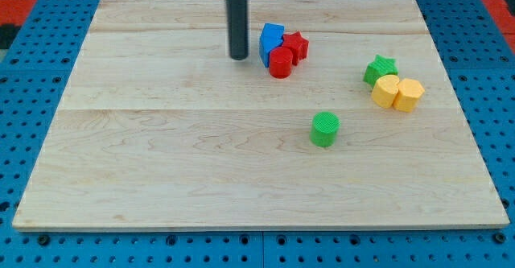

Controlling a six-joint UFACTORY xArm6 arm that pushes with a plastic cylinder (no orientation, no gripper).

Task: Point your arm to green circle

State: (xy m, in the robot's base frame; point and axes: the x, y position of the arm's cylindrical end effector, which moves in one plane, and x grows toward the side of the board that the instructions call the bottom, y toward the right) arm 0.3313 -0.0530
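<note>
Green circle (pixel 325 129): a short ribbed cylinder standing upright, alone, slightly right of centre and in the lower half of the desk (pixel 161 163). Nothing touches it.

Nearest neighbours sit up and to the view's right: green star (pixel 380 68), with two yellow blocks just below it. The left yellow one (pixel 386 90) looks heart-shaped, the right one (pixel 408 94) looks hexagonal, though I can't say for sure. The two yellows touch each other, and the star touches or nearly touches the left one.

Up and to the view's left of the circle is a tight cluster: blue block (pixel 270 42), angular with its exact shape unclear, red star (pixel 296 46) on its right side, red cylinder (pixel 281 62) in front of both. All three are in contact or close to it.

My tip (pixel 238 58) is down on the wood just left of the blue block, with a small gap showing, well apart from the green circle. The rod rises straight out of the view's top. There is no pincer on this rig, only a plain rod, so no apart/together state to give.

Surface: pale wooden board made of joined planks with seams running left to right, light grain. It rests on a blue perforated base (pixel 241 248) with a regular hole grid. Red patches (pixel 24 2) show at both top corners beyond it.
</note>
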